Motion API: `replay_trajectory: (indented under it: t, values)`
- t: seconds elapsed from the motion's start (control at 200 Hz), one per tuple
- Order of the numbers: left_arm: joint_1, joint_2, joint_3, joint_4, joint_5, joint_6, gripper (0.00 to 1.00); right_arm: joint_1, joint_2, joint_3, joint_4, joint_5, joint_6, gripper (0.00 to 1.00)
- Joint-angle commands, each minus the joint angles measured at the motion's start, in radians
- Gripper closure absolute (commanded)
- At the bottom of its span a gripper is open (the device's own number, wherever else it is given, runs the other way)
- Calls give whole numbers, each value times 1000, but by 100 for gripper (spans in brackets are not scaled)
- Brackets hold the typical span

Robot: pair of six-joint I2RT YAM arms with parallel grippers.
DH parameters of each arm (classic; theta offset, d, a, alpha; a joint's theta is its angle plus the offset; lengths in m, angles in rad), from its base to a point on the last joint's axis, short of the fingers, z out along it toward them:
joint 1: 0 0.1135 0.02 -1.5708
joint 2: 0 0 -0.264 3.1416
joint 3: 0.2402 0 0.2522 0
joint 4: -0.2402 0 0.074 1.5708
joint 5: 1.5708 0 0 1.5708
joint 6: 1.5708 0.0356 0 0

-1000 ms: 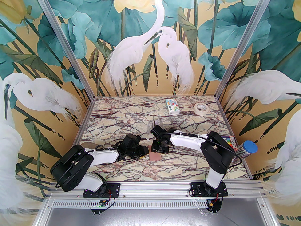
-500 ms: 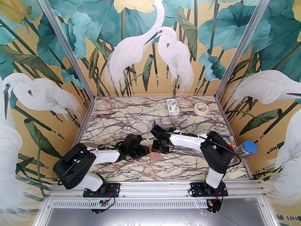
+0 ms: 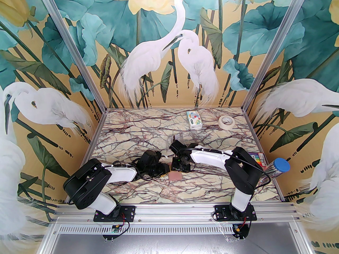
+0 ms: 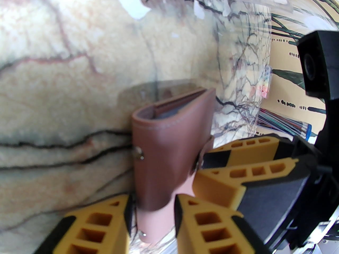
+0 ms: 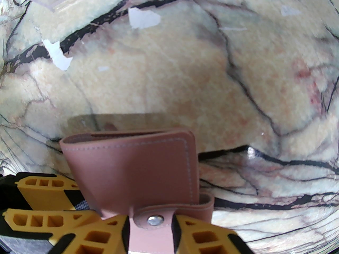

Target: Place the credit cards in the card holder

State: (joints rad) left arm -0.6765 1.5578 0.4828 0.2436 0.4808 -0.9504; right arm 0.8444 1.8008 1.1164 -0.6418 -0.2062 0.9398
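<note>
The dusty-pink card holder (image 4: pixel 169 147) stands partly folded between both grippers, and its lower flap (image 3: pixel 175 176) lies on the marble. My left gripper (image 4: pixel 153 216) has a yellow finger pressed on each side of the holder's lower part. My right gripper (image 5: pixel 151 231) is shut on the snap strap (image 5: pixel 155 220), and its fingers (image 4: pixel 238 165) show beside the holder in the left wrist view. A grey-blue sliver (image 4: pixel 169 114) sits in the holder's pocket; I cannot tell whether it is one of the credit cards. In the top view the two grippers (image 3: pixel 165 169) (image 3: pixel 180 167) meet at mid-table.
A clear plastic stand (image 3: pixel 176 139) is just behind the right wrist. A tissue pack (image 3: pixel 194 119) and a tape roll (image 3: pixel 227 121) lie at the back. A marker pack (image 3: pixel 258 159) and a blue-capped tube (image 3: pixel 280 165) sit at the right edge.
The left arm has shifted a little to the right toward the holder, and its jaws have narrowed. The right arm has hardly moved.
</note>
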Motion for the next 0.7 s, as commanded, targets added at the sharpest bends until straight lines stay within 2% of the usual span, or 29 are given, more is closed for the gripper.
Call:
replay_trajectory:
  t: [0.0, 0.195, 0.695]
  values:
    - [-24, 53, 14, 4, -34, 8, 74, 7, 43, -7, 27, -6, 1, 67]
    - [-25, 56, 16, -4, -38, 13, 78, 7, 44, -2, 4, 13, -10, 69]
    - [-26, 46, 24, -28, -48, 21, 95, 7, 43, 4, -21, 34, -20, 73]
